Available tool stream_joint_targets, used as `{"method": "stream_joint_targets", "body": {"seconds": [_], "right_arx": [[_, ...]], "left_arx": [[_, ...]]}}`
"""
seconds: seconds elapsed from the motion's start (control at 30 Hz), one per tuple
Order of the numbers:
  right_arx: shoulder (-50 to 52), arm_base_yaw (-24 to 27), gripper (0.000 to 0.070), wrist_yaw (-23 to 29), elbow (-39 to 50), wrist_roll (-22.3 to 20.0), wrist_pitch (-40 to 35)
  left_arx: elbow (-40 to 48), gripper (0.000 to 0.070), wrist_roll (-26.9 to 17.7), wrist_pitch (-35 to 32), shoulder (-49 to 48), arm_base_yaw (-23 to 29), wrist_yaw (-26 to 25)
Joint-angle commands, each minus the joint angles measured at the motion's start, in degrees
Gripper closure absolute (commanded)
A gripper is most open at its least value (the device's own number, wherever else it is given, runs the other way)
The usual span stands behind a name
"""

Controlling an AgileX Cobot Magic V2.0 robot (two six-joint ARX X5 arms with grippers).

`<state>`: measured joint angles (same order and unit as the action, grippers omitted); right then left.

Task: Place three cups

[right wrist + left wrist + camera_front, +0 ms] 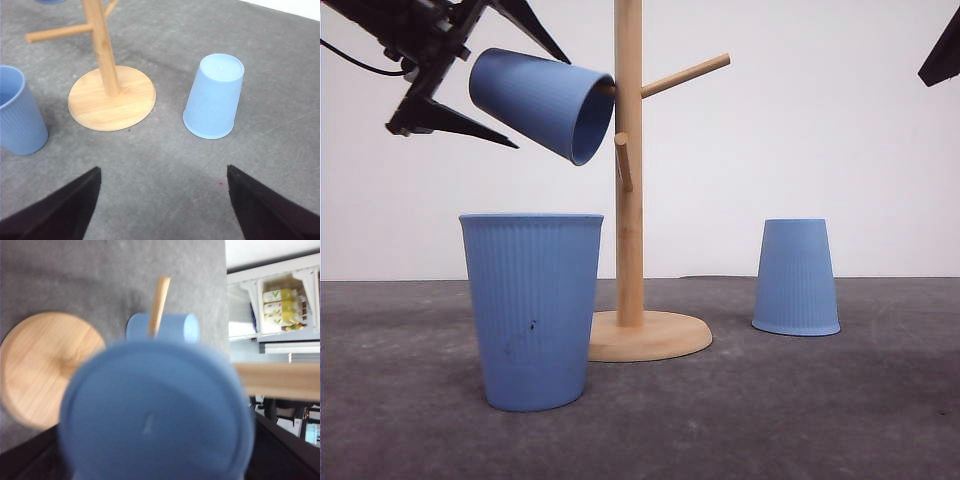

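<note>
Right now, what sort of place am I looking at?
Probably a lab test bench: a grey tabletop against a blank white wall, holding a wooden cup tree and blue cups, with shelving behind.

- Front view sits low, almost level with the surface [800,400], facing forward at a white wall; the upright cup [532,310] stands very close to the lens.
- Left wrist view looks down from right behind the hung cup [155,415], so near that its base blurs; the wooden rack [45,365] base lies beyond.
- Right wrist view looks down at an angle from higher up and farther back, over the open right claw [160,205].
- All three share the rack and the upside-down cup [214,97].
</note>
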<state>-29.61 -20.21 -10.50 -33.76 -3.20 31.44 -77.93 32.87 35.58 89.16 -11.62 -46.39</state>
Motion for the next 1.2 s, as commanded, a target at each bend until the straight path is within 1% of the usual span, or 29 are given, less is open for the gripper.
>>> {"method": "stream_joint_targets", "body": {"seconds": [0.0, 0.13, 0.27, 0.33, 0.37, 0.47, 0.57, 0.67, 0.77, 0.83, 0.93, 1.07, 1.17], "right_arx": [[-0.11, -0.31, 0.0189, -0.04, -0.96, -0.24, -0.56], [-0.11, -0.31, 0.0190, -0.02, -0.96, -0.24, -0.79], [-0.11, -0.31, 0.0190, -0.02, -0.96, -0.24, -1.23], [-0.11, -0.29, 0.0190, 0.00, -0.96, -0.24, -1.31], [-0.11, -0.30, 0.0190, -0.02, -0.96, -0.22, -1.33], [-0.13, -0.31, 0.0189, -0.02, -0.96, -0.20, -1.33], [-0.17, -0.31, 0.0189, -0.02, -0.96, -0.18, -1.36], [-0.21, -0.29, 0.0189, -0.01, -0.96, 0.17, -1.39], [-0.22, -0.28, 0.0189, 0.02, -0.96, 0.22, -1.38], [-0.22, -0.28, 0.0189, 0.02, -0.96, 0.37, -1.40], [-0.22, -0.28, 0.0189, 0.00, -0.96, 1.53, -1.40], [-0.22, -0.28, 0.0189, 0.03, -0.96, 2.98, -1.42], [-0.26, -0.28, 0.0189, 0.02, -0.96, 5.23, -1.40]], "left_arx": [[-0.87, 0.0102, -3.77, 0.99, -1.21, 0.21, -0.45], [-0.85, 0.0104, -6.39, 4.32, -3.95, 1.11, -1.29], [-0.75, 0.0108, -11.16, 9.69, -6.86, 2.08, -1.51], [-0.24, 0.0116, -12.37, 11.17, -8.62, 2.69, -1.13], [0.38, 0.0130, -12.36, 10.87, -9.79, 2.98, -0.68], [3.22, 0.0181, -12.29, 8.63, -14.30, 3.78, 3.05], [8.16, 0.0186, -12.13, 4.89, -19.99, 4.72, 5.65], [15.08, 0.0186, -10.74, -0.10, -26.56, 5.84, 7.99], [22.71, 0.0186, -8.38, -5.26, -33.06, 7.38, 8.67], [27.43, 0.0186, -7.66, -7.96, -37.06, 8.53, 8.63], [33.31, 0.0186, -7.25, -10.18, -42.41, 9.88, 8.63], [39.58, 0.0190, -6.64, -12.16, -48.33, 10.16, 9.07], [44.00, 0.0190, -6.05, -12.85, -52.41, 10.05, 10.51]]}}
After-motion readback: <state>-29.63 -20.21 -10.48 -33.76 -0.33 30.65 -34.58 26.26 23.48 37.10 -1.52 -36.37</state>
